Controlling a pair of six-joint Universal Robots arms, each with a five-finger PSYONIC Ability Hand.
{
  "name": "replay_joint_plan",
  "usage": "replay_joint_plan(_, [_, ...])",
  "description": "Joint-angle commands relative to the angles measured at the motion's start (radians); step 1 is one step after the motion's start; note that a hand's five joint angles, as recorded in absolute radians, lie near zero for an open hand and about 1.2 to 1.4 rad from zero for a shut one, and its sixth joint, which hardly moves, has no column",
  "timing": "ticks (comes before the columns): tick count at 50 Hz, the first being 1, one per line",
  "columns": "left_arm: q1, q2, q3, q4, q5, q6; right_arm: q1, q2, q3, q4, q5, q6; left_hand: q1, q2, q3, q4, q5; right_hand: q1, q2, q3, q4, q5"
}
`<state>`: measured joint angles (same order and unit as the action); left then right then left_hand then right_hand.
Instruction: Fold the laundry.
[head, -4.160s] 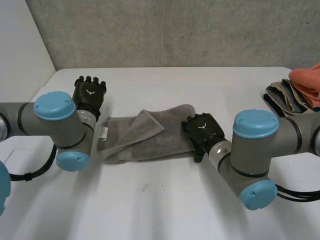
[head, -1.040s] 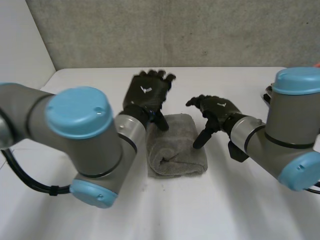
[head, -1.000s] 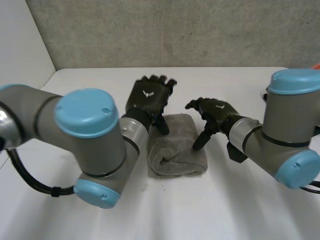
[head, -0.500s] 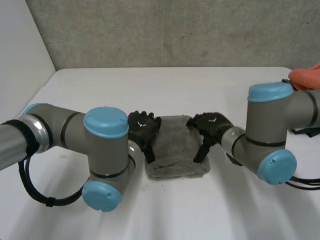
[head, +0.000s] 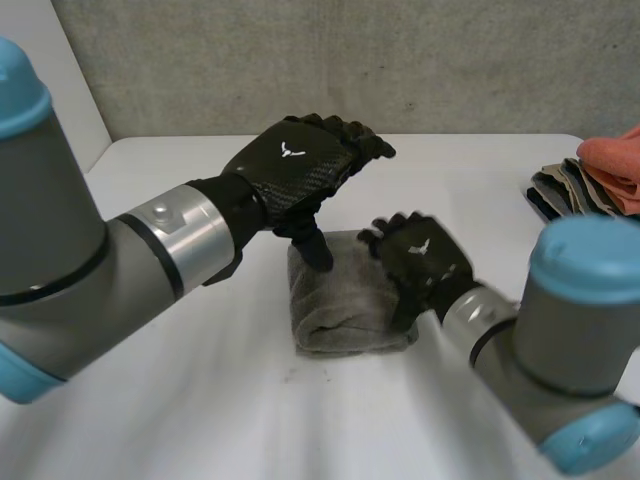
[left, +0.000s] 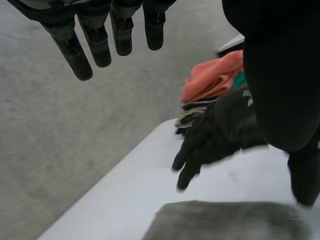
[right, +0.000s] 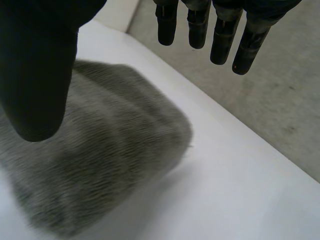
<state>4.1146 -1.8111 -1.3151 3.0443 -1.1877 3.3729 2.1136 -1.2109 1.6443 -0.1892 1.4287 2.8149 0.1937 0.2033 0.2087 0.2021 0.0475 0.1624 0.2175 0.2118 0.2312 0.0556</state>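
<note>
Moved: left hand has been lifted from low beside the towel's left edge to above it; right hand is kept at the right edge.
Towel: grey, laid in the middle of the table as a short, thick, squarish bundle, with a rounded fold at the near side; earlier it was seen as a long strip.
Left hand: fingers held straight and spread, nothing gripped; thumb pointed down at the towel's far left part, contact cannot be told.
Right hand: fingers relaxed, nothing held; placed against or just above the towel's right edge.
Table: white, bare around the towel.
Pile: folded cloths at the far right edge, an orange cloth on top, well apart from the towel.
Progress: this towel is judged folded, or nearly so; release appears done. Left to do, as judged: towel to be moved to the pile, if that is the intended place.
</note>
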Motion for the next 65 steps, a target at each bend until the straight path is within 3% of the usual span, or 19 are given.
replay_joint_plan(1, [0.044,0.009,0.008,-0.055,0.099,-0.030,0.088,0.086,0.114,-0.229,0.041,-0.078,0.020,0.010,0.005,0.011,-0.008,0.012,-0.043,-0.037,-0.057,-0.056])
replay_joint_plan(14, [0.043,0.010,0.000,-0.051,0.099,-0.030,0.117,0.267,0.051,-0.371,0.075,-0.164,0.017,0.007,0.002,0.009,-0.011,0.012,-0.043,-0.037,-0.057,-0.056])
replay_joint_plan(40, [0.046,0.004,-0.006,-0.051,0.099,-0.033,0.117,0.393,-0.141,-0.358,0.070,-0.183,0.017,0.007,0.002,0.009,-0.011,0.012,-0.043,-0.037,-0.057,-0.056])
replay_joint_plan(58, [0.047,0.001,-0.007,-0.051,0.099,-0.033,0.112,0.452,-0.254,-0.331,0.053,-0.181,0.020,0.010,0.005,0.011,-0.008,0.680,0.625,0.630,0.611,0.612])
replay_joint_plan(65, [0.047,0.001,-0.015,-0.051,0.099,-0.033,0.108,0.485,-0.317,-0.276,0.029,-0.178,0.020,0.010,0.005,0.011,-0.008,1.233,1.178,1.184,1.164,1.166])
